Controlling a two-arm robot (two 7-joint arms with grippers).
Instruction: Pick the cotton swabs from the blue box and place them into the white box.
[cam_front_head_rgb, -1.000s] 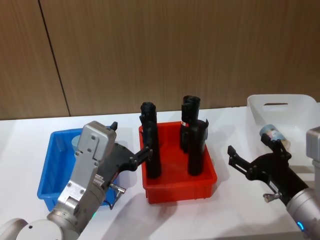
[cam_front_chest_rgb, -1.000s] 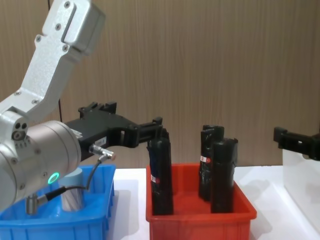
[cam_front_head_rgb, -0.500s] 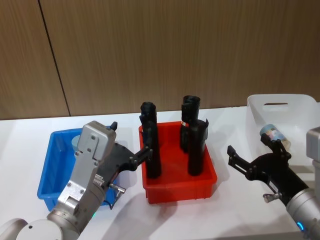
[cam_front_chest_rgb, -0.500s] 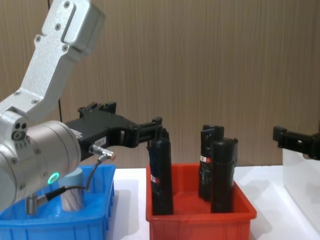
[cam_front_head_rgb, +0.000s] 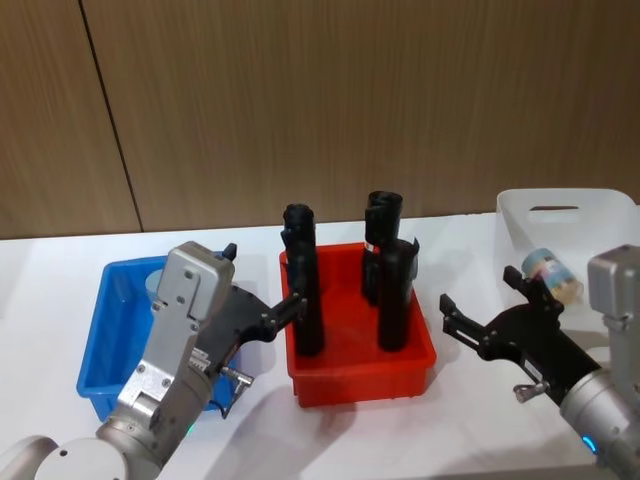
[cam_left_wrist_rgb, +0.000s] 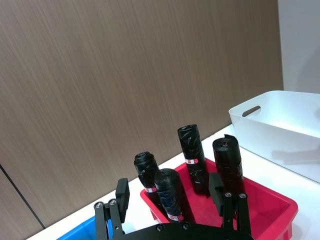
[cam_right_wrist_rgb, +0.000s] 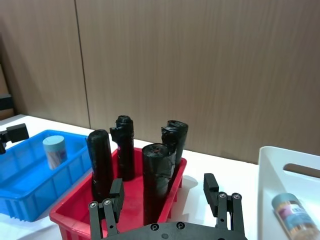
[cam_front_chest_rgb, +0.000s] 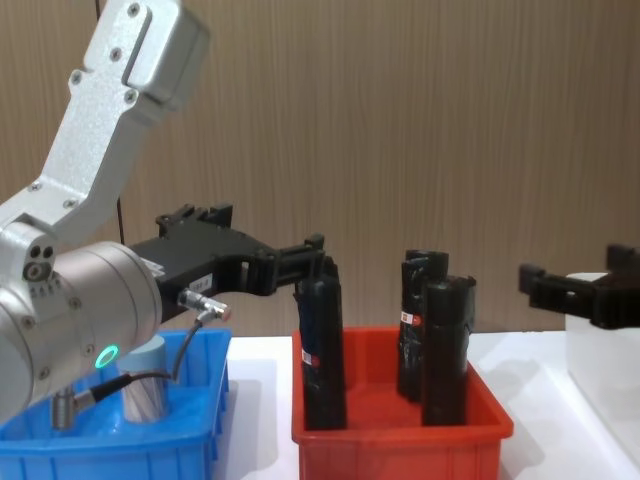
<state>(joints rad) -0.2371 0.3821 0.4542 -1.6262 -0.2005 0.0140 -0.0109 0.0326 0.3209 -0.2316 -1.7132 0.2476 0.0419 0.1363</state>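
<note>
- Left gripper (cam_left_wrist_rgb: 169, 192): the jaws were wide apart and empty, over the blue box (cam_front_head_rgb: 100, 335) edge beside the red bin (cam_front_head_rgb: 360, 378).
- Right gripper (cam_right_wrist_rgb: 163, 186): the jaws were wide apart and empty, near the white box (cam_front_head_rgb: 560, 197), which the frame edge cut off.
- One cotton swabs jar (cam_front_head_rgb: 550, 272) lay in the white box. The second jar (cam_right_wrist_rgb: 54, 151) stood in the blue box, partly hidden by the left arm.

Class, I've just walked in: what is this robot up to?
One jar of cotton swabs lies in the white box; another jar stands in the blue box. The right end effector hovers open and empty between the white box and the red bin. The left end effector, also open, hangs between the blue box and the red bin.
</note>
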